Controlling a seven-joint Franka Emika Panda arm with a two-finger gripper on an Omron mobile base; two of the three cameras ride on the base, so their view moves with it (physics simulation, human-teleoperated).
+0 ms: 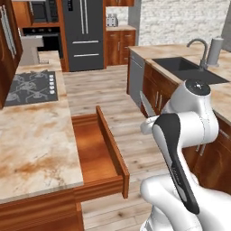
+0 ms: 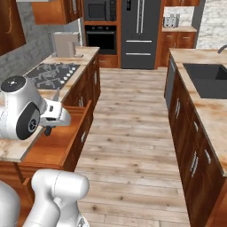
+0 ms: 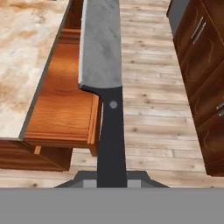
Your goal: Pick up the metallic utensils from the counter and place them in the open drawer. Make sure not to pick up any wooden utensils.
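My gripper is shut on the knife's black handle. The silver blade points away from the hand and stands up beside the arm. The knife hangs above the floor, just off the front panel of the open drawer, whose flat reddish-brown bottom is bare. The beige marbled counter lies to the drawer's left. The fork and the wooden utensils are out of view.
A dark cooktop sits further along the counter. Across the wooden-floor aisle runs a second counter with a sink and cabinet doors. A fridge closes the far end.
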